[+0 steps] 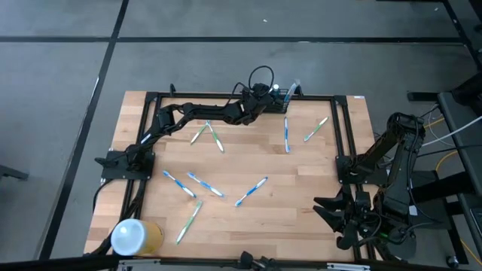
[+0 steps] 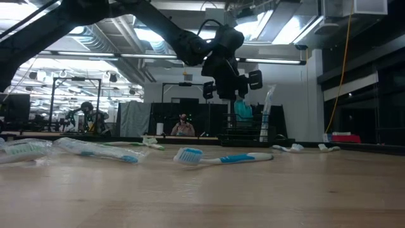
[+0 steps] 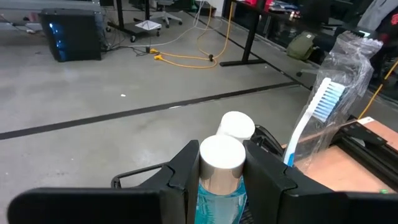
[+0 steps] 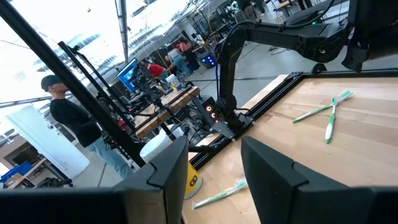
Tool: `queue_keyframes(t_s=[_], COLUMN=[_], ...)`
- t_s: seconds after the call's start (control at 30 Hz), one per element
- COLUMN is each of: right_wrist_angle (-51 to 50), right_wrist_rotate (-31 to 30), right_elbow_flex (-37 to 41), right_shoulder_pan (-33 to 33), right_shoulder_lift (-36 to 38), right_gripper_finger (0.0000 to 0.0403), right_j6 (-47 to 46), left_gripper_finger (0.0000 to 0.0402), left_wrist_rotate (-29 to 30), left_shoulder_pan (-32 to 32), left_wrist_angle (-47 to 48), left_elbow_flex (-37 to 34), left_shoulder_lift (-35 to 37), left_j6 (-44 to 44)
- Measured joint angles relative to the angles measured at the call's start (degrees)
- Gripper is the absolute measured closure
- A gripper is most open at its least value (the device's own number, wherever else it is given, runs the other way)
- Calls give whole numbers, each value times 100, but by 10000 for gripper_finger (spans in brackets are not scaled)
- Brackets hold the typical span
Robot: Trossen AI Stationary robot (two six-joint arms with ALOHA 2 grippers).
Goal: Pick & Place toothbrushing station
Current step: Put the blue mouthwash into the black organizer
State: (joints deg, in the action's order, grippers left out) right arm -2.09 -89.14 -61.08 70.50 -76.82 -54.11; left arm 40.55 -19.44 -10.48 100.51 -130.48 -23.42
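Your left gripper is stretched to the far edge of the wooden table, its fingers clamped on a small clear bottle of blue liquid with a white cap. A second white cap shows just behind it. The grip sits on the cap itself, probably so the bottle hangs upright and can drop straight down.

The toothbrushing station, a small black rack-like holder, stands at that far edge, directly below and just beside the gripper. A blue-and-white toothbrush in a clear plastic wrapper already stands upright in it. So the bottle looks mid-placement into the rack, or just lifted from it; you can't tell which.

Your right gripper waits high at the near right corner, off the table edge, fingers apart, holding nothing.

Loose wrapped toothbrushes lie scattered flat across the table, still to be handled. A yellow cylinder with a white top lies at the near left corner, well apart from the rack.
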Motion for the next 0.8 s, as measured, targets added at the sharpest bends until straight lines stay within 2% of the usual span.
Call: queue_keyframes(t_s=[0.43, 0.57, 0.8], right_wrist_angle=[0, 0, 42], right_wrist_rotate=[1, 0, 2], right_elbow_flex=[0, 0, 0], right_shoulder_pan=[0, 0, 0], right_shoulder_lift=[0, 0, 0], right_gripper_finger=[250, 250, 250], right_j6=[15, 16, 19], left_gripper_finger=[305, 299, 289], left_wrist_rotate=[-38, -365, -268], left_shoulder_pan=[-35, -59, -46], left_wrist_angle=[-55, -72, -179], left_elbow_flex=[9, 7, 7], left_shoulder_lift=[-49, -130, -157], left_j6=[-224, -338, -345])
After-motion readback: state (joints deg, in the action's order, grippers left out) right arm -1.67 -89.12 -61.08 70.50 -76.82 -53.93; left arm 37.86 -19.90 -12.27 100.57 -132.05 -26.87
